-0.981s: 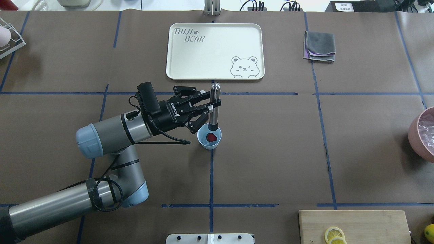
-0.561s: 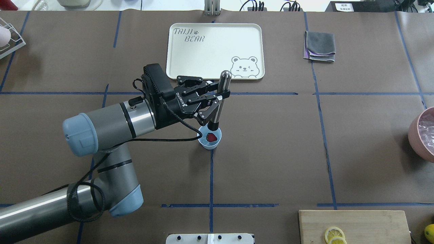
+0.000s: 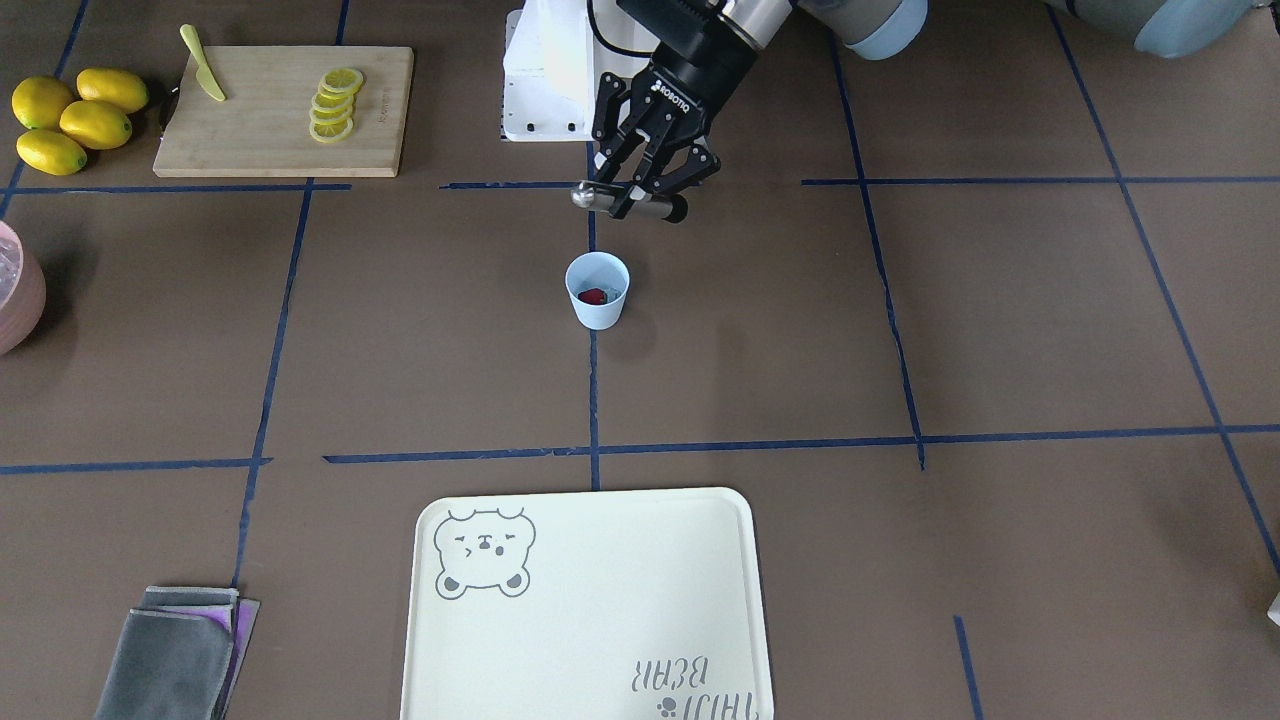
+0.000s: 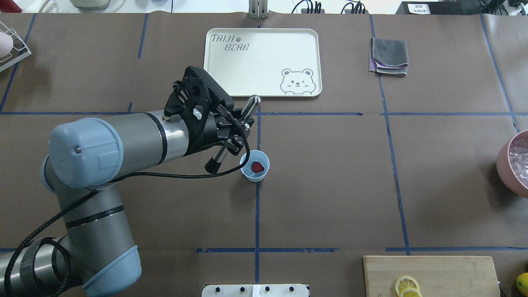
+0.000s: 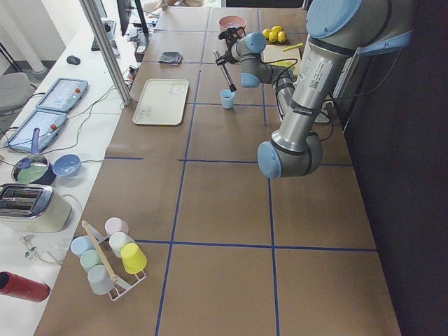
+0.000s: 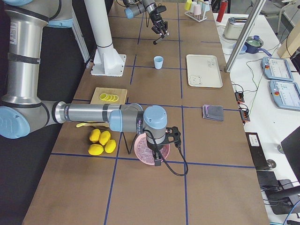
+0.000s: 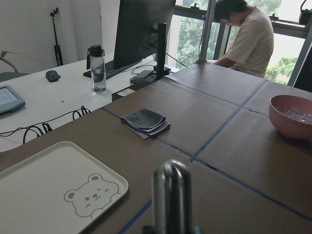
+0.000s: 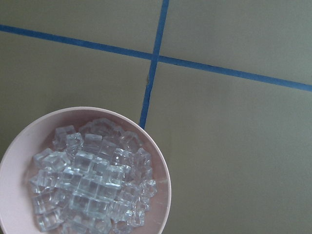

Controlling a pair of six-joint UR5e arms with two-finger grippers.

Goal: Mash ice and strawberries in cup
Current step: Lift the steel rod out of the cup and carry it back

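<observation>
Looks like a robotics lab in an office building, dressed as a mock kitchen: worktable point(image 4: 330, 185) papered brown and gridded with blue tape point(image 4: 257, 214), teach pendants point(image 6: 276, 68) on a side bench point(image 5: 63, 105), monitor point(image 7: 144, 29) and keyboard point(image 7: 109, 68) by tall windows point(image 7: 190, 34), plus toaster point(image 5: 28, 208), cup rack point(image 5: 105, 255) and cutting board point(image 3: 260, 130).

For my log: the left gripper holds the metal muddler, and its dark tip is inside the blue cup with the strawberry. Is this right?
Not quite. The left gripper holds the muddler, but its dark tip is outside the cup, up beside it; the overhead view shows this.
</observation>
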